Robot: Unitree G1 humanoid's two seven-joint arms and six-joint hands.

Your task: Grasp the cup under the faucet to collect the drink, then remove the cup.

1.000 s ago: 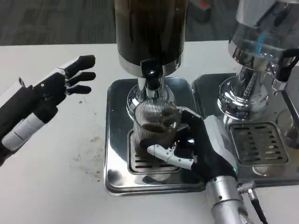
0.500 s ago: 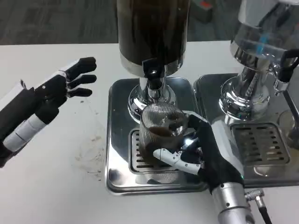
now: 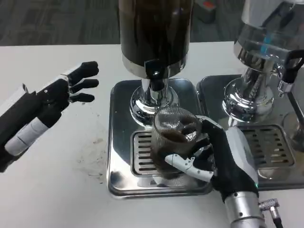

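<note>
- While the white table (image 3: 57, 190) is lying under everything, two steel drip trays are sitting on it side by side: the left tray (image 3: 118, 137) under the dark dispenser (image 3: 154, 33), the right tray (image 3: 209, 90) under a second, clear dispenser (image 3: 266, 42). That is making two dispensers and two trays.
- The right hand (image 3: 218, 156) is wrapping its fingers around the cup (image 3: 175, 140), thumb across the near side, holding it firmly; one cup is in sight, ribbed, clear, and carrying dark drink.
- Compared with a second ago, the cup is sitting further right and nearer, with the hand carrying it along. Earlier it was standing directly below the faucet (image 3: 156, 76); now it is clearing the spout toward the right, over the right part of the left tray's grille (image 3: 142, 156).
- Judging from that, collecting is looking finished and removal is under way; the cup is not yet leaving the tray.
- The left hand (image 3: 66, 88) is hovering over the table at the far left, well apart from the tray, fingers spread and holding nothing. It is showing much the same pose as a second ago, apparently waiting.
- One faucet with a black knob is showing on the dark dispenser; a black tap (image 3: 289, 66) is hanging on the clear one.
- Small brown specks (image 3: 92, 152) are dotting the table left of the tray.
</note>
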